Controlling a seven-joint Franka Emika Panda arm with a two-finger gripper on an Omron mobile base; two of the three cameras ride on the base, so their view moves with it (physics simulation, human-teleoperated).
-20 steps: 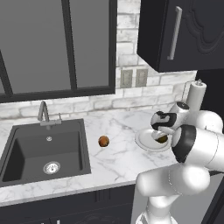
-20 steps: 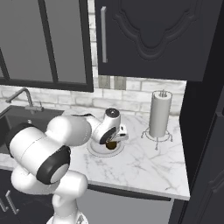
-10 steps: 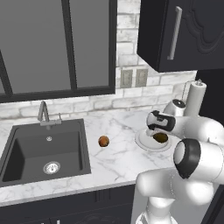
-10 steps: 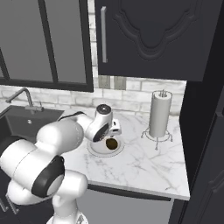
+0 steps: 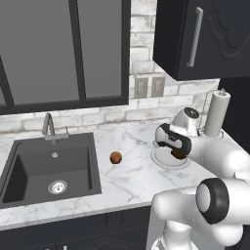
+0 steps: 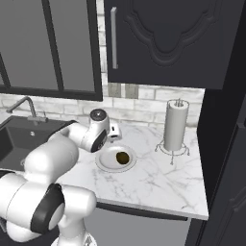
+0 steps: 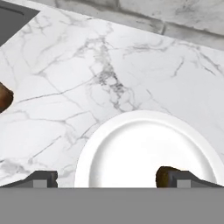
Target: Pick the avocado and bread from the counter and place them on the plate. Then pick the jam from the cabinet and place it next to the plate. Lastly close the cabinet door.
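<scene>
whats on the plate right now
The avocado lies alone on the plate. In the left base view the arm covers part of the plate. The bread sits on the counter.

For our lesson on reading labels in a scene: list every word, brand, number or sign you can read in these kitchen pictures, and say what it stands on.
None: no readable text appears in any view.
The plate, the avocado on it and the bread are unmarked.
The cabinet, the wall outlet plates and the paper towel roll carry no lettering.
</scene>
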